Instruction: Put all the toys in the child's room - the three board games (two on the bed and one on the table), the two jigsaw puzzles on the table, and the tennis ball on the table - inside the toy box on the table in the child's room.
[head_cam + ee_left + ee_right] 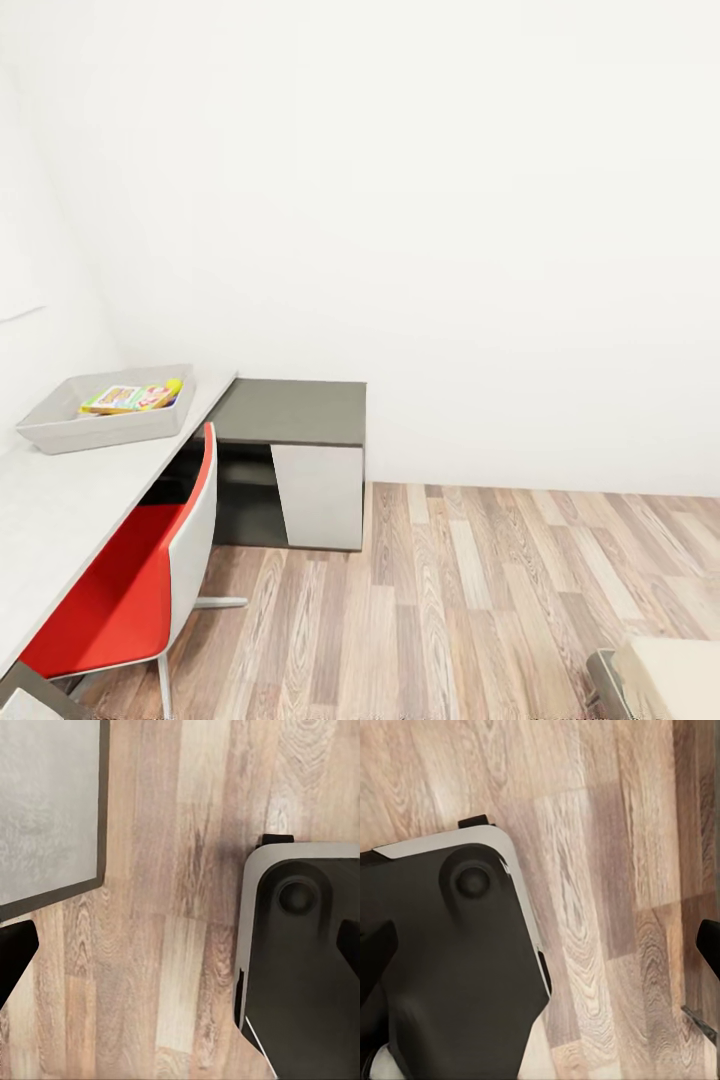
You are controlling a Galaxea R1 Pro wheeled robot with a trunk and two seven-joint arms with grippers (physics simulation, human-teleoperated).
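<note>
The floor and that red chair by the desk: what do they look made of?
The floor looks like matte wood planks: grain lines and staggered boards in mixed browns. The chair seems smooth moulded plastic, a red seat inside a pale grey shell on thin metal-looking legs; the render leaves this uncertain.

So the table (70,500) runs along the left wall, with the toy box (100,425) sitting on it toward the far end and one of the board games (130,397) lying inside, the lower unit (295,415) joined on at the far end and sticking out to the right along the back wall. A chair (150,580) is tucked in at the table's near side, seat under the top and back toward the open floor (450,600), which spreads to the right. A corner of the bed (665,680) pokes in at the near right, well apart from the table.
</note>
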